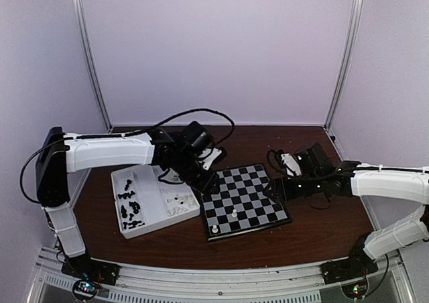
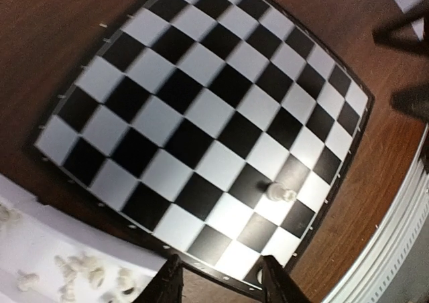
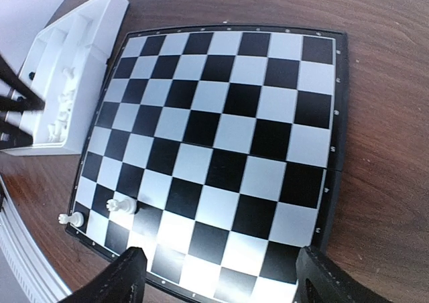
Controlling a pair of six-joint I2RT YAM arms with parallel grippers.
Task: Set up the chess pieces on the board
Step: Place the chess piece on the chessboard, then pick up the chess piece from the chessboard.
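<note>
**A:** Top view. We see the small square chessboard (image 1: 244,199) with black and pale grey checks mid-table. Two cream-white plastic pieces (image 1: 234,212) stand near its near-left corner. The rest lie in the white plastic compartment tray (image 1: 155,212) just beside it.

**B:** Left wrist view. Our left gripper (image 2: 224,283) hangs over the board's edge by the tray, fingers parted, nothing between them. We judge a low sweep could clip the cream-white piece (image 2: 280,193).

**A:** Right wrist view. Our right gripper (image 3: 224,283) is spread wide and empty at the opposite edge. Both arms crowd one small board, so we risk a collision, and a tilted release could topple pieces.
</note>
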